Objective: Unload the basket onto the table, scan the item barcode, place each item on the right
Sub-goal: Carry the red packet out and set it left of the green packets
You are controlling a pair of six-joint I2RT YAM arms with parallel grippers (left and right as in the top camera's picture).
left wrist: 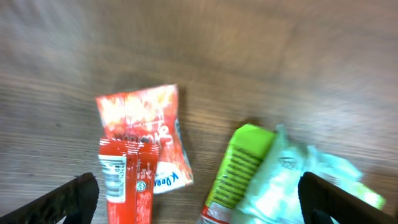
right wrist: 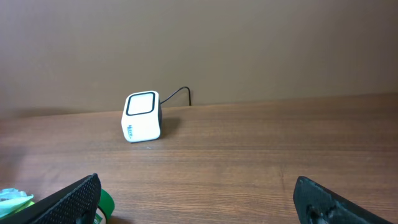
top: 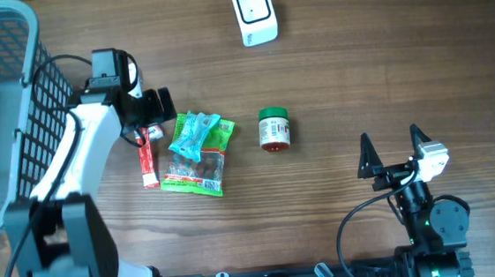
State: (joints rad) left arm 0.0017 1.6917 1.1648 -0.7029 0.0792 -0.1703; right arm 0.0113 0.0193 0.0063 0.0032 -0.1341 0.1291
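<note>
Your left hand point(top: 147, 117) hung spread over the red stick sachet point(top: 146, 157) | your right hand point(top: 391, 136) was spread, empty.

- My left wrist view is smeared with motion blur, the table point(left wrist: 205, 43) grain streaked.
- Overhead and right wrist views are sharp, evenly lit, shadows soft.

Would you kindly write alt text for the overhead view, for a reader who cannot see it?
The open left gripper hovers over a red sachet beside green snack packets on a wooden table. A green-lidded jar lies nearby, a white scanner stands at the far edge, and the right gripper is open and empty.
</note>
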